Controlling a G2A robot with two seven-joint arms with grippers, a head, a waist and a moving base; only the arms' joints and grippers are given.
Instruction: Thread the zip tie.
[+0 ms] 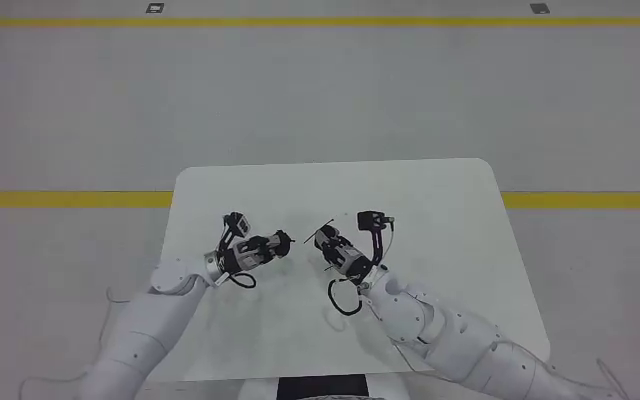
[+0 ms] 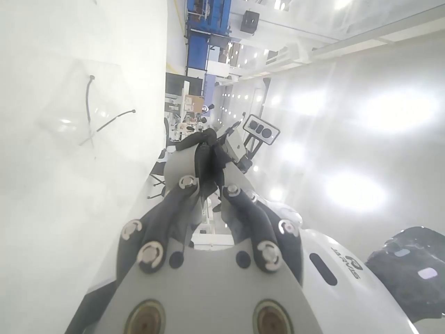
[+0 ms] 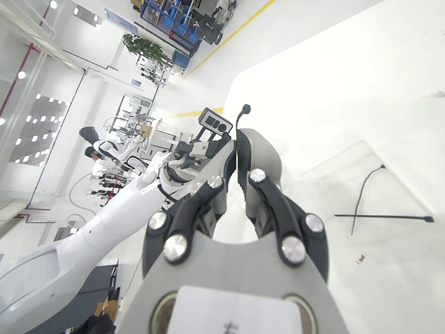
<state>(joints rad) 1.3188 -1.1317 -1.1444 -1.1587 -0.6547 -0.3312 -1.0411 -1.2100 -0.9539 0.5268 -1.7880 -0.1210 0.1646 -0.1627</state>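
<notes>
Our right gripper [image 3: 237, 140] is clenched on the zip tie [image 3: 246, 108], its head just beyond the fingertips; our left gripper [image 2: 208, 147] is pinched together, contents unclear. We'd square the tail to the head's slot and feed it slowly

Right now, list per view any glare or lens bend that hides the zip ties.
Top view: even light, no glare on the table. Left wrist view: bright glare floods the side away from the table, and the clear tray glints beside two loose zip ties. Right wrist view: the wide lens bends the table edge, yet the zip tie in the right hand stands out.
</notes>
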